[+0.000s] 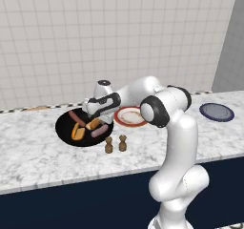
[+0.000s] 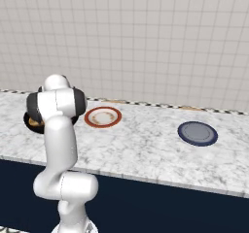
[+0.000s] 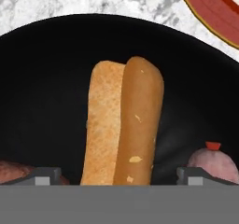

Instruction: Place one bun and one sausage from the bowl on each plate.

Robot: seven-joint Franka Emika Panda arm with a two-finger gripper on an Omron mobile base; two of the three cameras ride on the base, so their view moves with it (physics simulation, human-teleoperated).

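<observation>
1. Bench [image 1: 38,149]: pale grey-veined marble, smooth, with a dark navy front below and a white tiled wall behind.
2. Bowl [image 1: 64,128]: wide, shallow, round, glossy black, on the bench left of the white plate. It holds two buns and two sausages.
3. Bun under the tool [image 3: 122,125]: long, split, golden crust on one half, paler crumbly face on the other; it lies in the bowl's middle.
4. Second bun [image 1: 77,131], orange-brown, lies left of it. Pinkish sausages: one [image 1: 76,118] toward the back, one [image 1: 99,130] at the front right with a red tied end.
5. Tool [image 1: 94,123]: low over the bowl, dark fingertips [image 3: 44,175] spread, one on each side of the bun, released, gripping nothing.
6. White plate [image 1: 130,116]: flat, round, red-brown rim, just right of the bowl, bare.
7. Dark blue plate [image 1: 217,112]: flat, round, well apart to the right.
8. Two small brown turned shakers [image 1: 116,144] stand in front of the bowl.
</observation>
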